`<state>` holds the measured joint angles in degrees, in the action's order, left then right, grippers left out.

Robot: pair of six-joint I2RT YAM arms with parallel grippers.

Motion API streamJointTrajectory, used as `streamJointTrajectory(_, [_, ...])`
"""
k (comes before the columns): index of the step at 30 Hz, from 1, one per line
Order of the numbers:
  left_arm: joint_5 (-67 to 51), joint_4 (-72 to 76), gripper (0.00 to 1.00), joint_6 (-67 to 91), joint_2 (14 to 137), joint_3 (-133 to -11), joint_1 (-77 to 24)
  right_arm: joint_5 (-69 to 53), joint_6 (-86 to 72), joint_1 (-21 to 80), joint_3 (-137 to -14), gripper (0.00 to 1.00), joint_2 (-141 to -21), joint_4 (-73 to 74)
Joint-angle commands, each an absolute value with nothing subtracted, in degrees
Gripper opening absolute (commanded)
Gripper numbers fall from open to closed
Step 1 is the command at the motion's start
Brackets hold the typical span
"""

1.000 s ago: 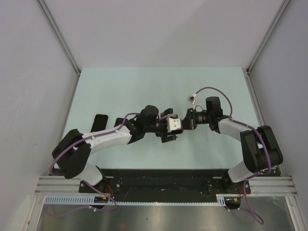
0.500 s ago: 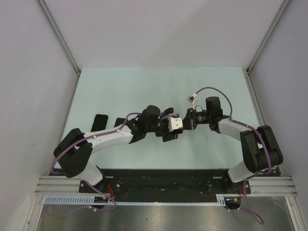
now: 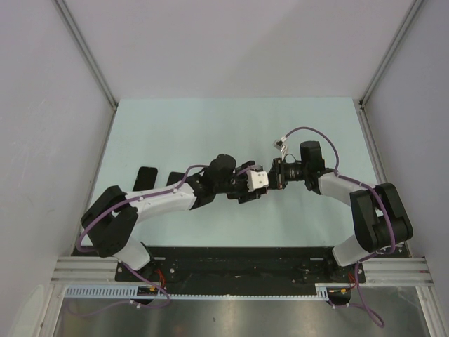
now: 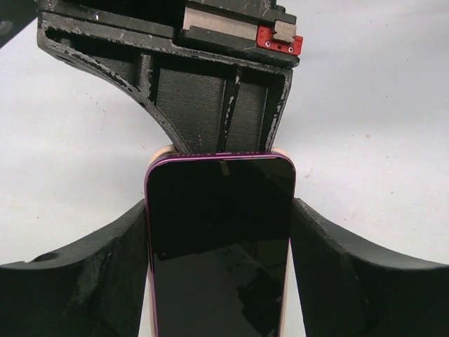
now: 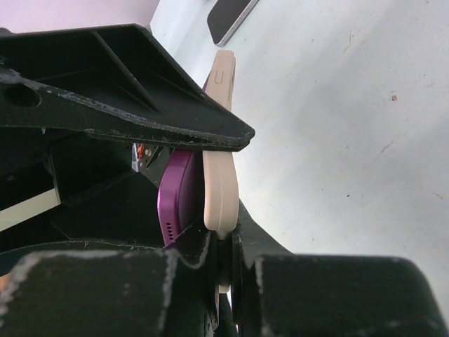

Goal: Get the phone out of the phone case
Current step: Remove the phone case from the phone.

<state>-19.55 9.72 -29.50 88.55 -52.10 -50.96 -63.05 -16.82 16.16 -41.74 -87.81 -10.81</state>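
Near the centre of the overhead view the two arms meet nose to nose above the pale green desk [image 3: 175, 133], with the phone [image 4: 219, 246] held between them. In the left wrist view its black screen fills the lower middle of the frame with a purple rim round it. The left fingers [image 4: 91, 281] sit against both long edges, gripping at about the phone's own width. At the top of that frame the right arm's black hand body covers the far end, and beige corners of the phone case [image 5: 221, 175] peep out on either side of it. The right wrist view shows the pair edge on. The beige case stands upright just right of centre, and the right fingers [image 5: 316, 295] at the bottom of the frame are pinched nearly shut on its near end. The phone lies just left of the case, its purple side and small end holes bare beside the shell; its far part is hidden behind a left finger. A dark flat slab [image 3: 146, 177] lies on the desk at the left of the overhead view, beside the left arm.
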Motion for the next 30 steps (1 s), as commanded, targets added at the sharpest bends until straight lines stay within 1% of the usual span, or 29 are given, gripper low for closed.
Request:
streamJointTrajectory(1, [-19.7, 10.7, 0.55, -29.4, 89.0, -54.1, -51.5, -65.5, -16.3, 16.5, -44.5, 0.0, -86.0, -12.4])
streamJointTrajectory(2, [-19.7, 10.7, 0.53, -29.4, 88.9, -54.1, -51.5, -65.2, -15.9, 16.4, -44.5, 0.0, -86.0, -12.3])
streamJointTrajectory(13, [-17.7, 11.0, 0.49, -26.7, 87.5, -54.5, -51.4, -62.6, -15.6, 13.4, -44.5, 0.0, -85.1, -12.7])
streamJointTrajectory(18, [-17.4, 12.0, 0.46, -25.1, 86.7, -54.4, -51.2, -58.8, -15.0, 12.9, -44.5, 0.0, -85.5, -12.6])
streamJointTrajectory(24, [-20.0, 13.0, 0.44, -22.5, 84.7, -54.0, -49.4, -56.3, -14.9, 12.0, -44.5, 0.0, -86.2, -12.7])
streamJointTrajectory(30, [-25.8, 15.1, 0.43, -19.8, 81.8, -52.4, -46.7, -55.2, -16.4, 10.7, -44.5, 0.0, -87.0, -13.5])
